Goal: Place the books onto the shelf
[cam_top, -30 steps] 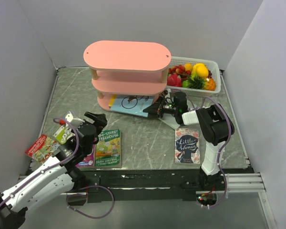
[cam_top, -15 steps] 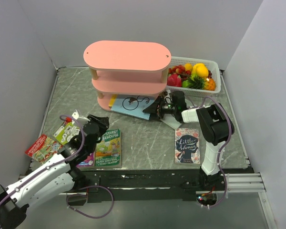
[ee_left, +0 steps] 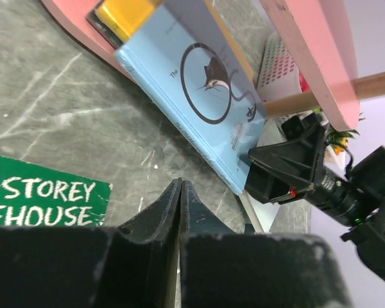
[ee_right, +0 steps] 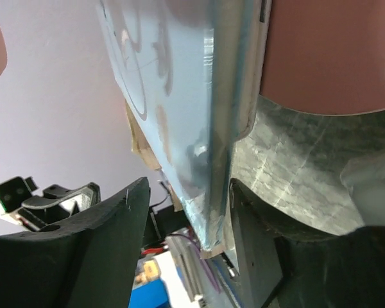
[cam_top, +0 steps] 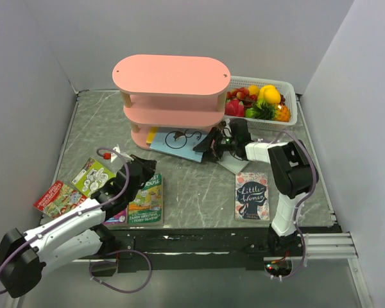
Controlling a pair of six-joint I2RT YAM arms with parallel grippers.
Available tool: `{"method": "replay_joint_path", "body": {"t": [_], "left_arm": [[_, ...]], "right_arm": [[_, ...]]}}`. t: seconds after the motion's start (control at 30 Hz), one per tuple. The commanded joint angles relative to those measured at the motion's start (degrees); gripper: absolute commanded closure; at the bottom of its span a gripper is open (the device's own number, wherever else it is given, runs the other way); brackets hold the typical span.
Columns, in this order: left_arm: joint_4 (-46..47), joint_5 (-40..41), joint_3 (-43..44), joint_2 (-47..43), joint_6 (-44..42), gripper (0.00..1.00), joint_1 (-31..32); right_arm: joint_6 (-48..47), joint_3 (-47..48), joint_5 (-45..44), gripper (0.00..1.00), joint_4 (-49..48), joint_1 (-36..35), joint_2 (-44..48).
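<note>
Shelf stands mid far edge of the table, with the white fruit basket just beside it in the far right corner. Light blue book lies tilted, half in the bottom tier and half sticking out over the table. Yellow book touches it on the same tier. My right claw is at that book's outer edge, fingers apart on either side of it and not clamped, with the middle tier close overhead. Grey-white book lies under my right wrist. Little Women lies toward the near edge, right of middle. My left claw is pressed together on nothing, just off the far edge of the Treehouse book. Purple book pokes out from under my left arm. Lime green book and red book are toward the near left corner. Versus 1 s back: the left claw was spread wide nearer the lime green book and has since swung right and closed. The right claw has widened, and the blue book has barely shifted. Count: 8 books, 2 at the shelf and 6 on the table; 1 shelf with 3 tiers; 1 basket; 2 arms.
</note>
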State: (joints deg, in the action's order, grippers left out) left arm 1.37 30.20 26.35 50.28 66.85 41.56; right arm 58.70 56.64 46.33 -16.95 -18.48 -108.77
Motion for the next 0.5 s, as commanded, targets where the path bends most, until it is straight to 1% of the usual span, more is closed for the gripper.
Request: {"method": "replay_joint_path", "body": {"t": [0.0, 0.23, 0.43, 0.47], "left_arm": [[5.9, -2.5, -0.2, 1.7, 0.0, 0.93, 0.0], [7.0, -3.4, -0.7, 2.5, 0.1, 0.94, -0.1], [4.1, -1.2, 0.4, 1.6, -0.3, 0.89, -0.1], [3.3, -0.5, 0.7, 1.3, -0.3, 0.87, -0.2]], "right_arm": [[-6.2, 3.6, -3.6, 0.38, 8.5, 0.0, 5.1], [-11.2, 4.2, -6.6, 0.35, 15.8, -0.1, 8.3], [-16.1, 4.6, -10.7, 0.34, 24.2, 0.0, 11.3], [-16.8, 4.5, -12.2, 0.33, 25.2, -0.1, 12.6]]}}
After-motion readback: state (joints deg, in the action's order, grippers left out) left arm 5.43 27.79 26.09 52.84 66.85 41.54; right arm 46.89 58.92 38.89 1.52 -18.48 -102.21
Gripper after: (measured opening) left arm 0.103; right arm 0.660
